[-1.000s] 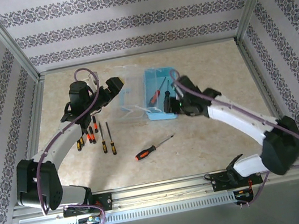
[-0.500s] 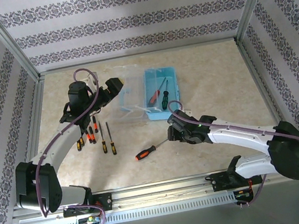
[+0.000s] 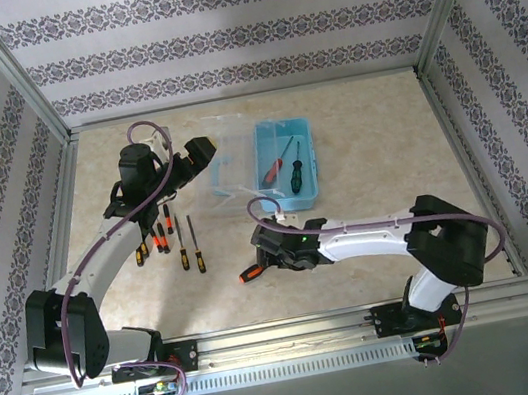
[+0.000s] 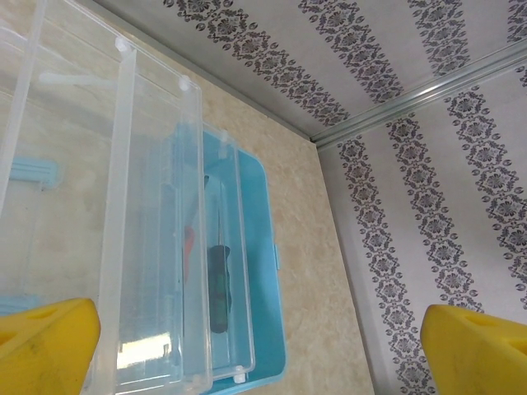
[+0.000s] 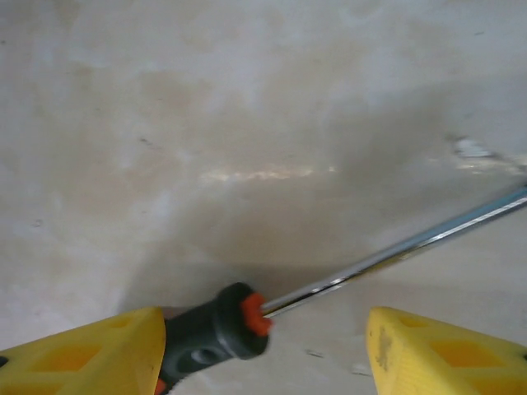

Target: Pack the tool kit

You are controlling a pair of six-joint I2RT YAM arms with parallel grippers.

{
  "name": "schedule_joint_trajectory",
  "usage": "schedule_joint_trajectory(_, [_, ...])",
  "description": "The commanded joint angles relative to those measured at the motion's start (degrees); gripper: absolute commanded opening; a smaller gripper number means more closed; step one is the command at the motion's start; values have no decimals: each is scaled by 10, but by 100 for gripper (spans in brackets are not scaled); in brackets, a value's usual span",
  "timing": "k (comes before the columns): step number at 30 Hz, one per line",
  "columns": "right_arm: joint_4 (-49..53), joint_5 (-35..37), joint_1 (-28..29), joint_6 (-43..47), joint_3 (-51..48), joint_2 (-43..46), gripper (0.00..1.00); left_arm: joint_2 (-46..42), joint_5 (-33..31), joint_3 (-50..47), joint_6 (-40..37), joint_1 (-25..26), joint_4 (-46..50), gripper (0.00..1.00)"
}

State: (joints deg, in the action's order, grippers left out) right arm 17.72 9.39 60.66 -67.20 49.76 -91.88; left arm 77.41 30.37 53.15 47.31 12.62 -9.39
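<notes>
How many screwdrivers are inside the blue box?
2. A red-handled screwdriver and a dark-handled screwdriver lie side by side in the blue box. None seems hidden there.

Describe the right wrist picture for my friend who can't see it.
A screwdriver with a black and orange handle lies on the table between the yellow fingers of the open right end effector, shaft pointing right.

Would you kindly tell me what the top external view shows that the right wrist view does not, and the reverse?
Top external: the blue tray holding a red-handled screwdriver and a green-handled screwdriver, the clear lid beside it, and a row of screwdrivers by the left arm. Right wrist: close up, the right gripper open astride the orange collar where shaft meets handle. Shared: that loose screwdriver lying on the table.
</notes>
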Motion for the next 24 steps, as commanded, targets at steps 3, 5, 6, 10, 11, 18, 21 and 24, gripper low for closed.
schedule_joint_trajectory(3, [-12, -17, 10, -30, 32, -40, 66, -11, 0, 17, -7, -12, 7, 100])
schedule_joint_trajectory(5, [-11, -21, 10, -29, 40, -47, 67, -14, 0, 17, -7, -12, 7, 100])
schedule_joint_trajectory(6, [-8, -21, 10, -29, 44, -50, 67, -14, 0, 17, -7, -13, 7, 100])
schedule_joint_trajectory(10, [0, -18, 8, -22, 53, -62, 66, -14, 0, 18, -5, -15, 6, 100])
schedule_joint_trajectory(11, [2, -18, 6, -21, 52, -65, 65, -14, 2, 18, -5, -15, 5, 100])
schedule_joint_trajectory(18, [5, -20, -14, 13, 38, -76, 47, -11, 7, 16, 1, -17, 0, 100])
schedule_joint_trajectory(21, [10, -25, -29, 25, 23, -71, 43, -11, 9, 17, 3, -18, -2, 100])
schedule_joint_trajectory(24, [11, -23, -44, 30, -4, -51, 39, -11, 10, 17, 4, -18, -4, 100])
